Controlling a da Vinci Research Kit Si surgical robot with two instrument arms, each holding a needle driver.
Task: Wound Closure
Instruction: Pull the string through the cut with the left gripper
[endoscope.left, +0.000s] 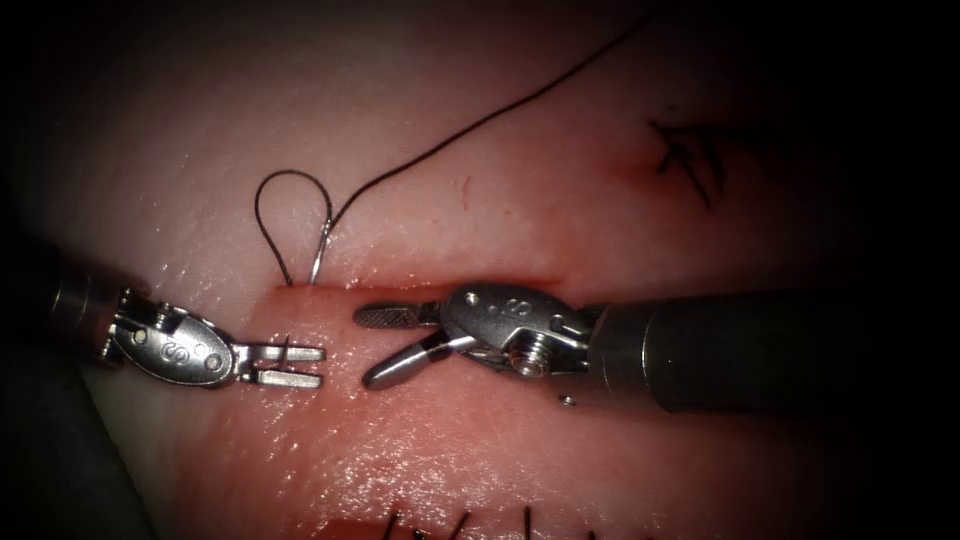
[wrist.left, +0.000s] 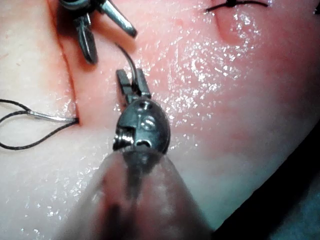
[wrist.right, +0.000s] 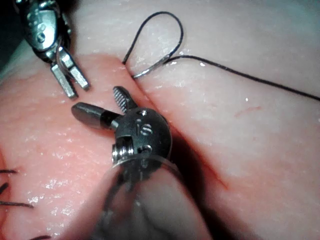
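The cut (endoscope.left: 480, 285) runs across the tissue (endoscope.left: 480, 460). The curved needle (endoscope.left: 318, 258) is in the tissue: its silver tail stands out of the cut's upper edge, and its thin tip (wrist.left: 131, 62) rises from the tissue below the cut. My left tool (endoscope.left: 321, 366) has its jaws slightly open on either side of that tip. Just to the right, my right tool (endoscope.left: 363, 348) is wide open and holds nothing. The dark thread (endoscope.left: 480, 125) forms a small loop (endoscope.left: 292, 175) at the needle's tail and trails to the upper right.
Black stitches (endoscope.left: 460, 525) line the tissue's near edge, and dark marks (endoscope.left: 690, 160) sit at the upper right. Red fluid lines the cut. The right tool's thick shaft (endoscope.left: 740, 350) lies to the right of and below the cut's right end.
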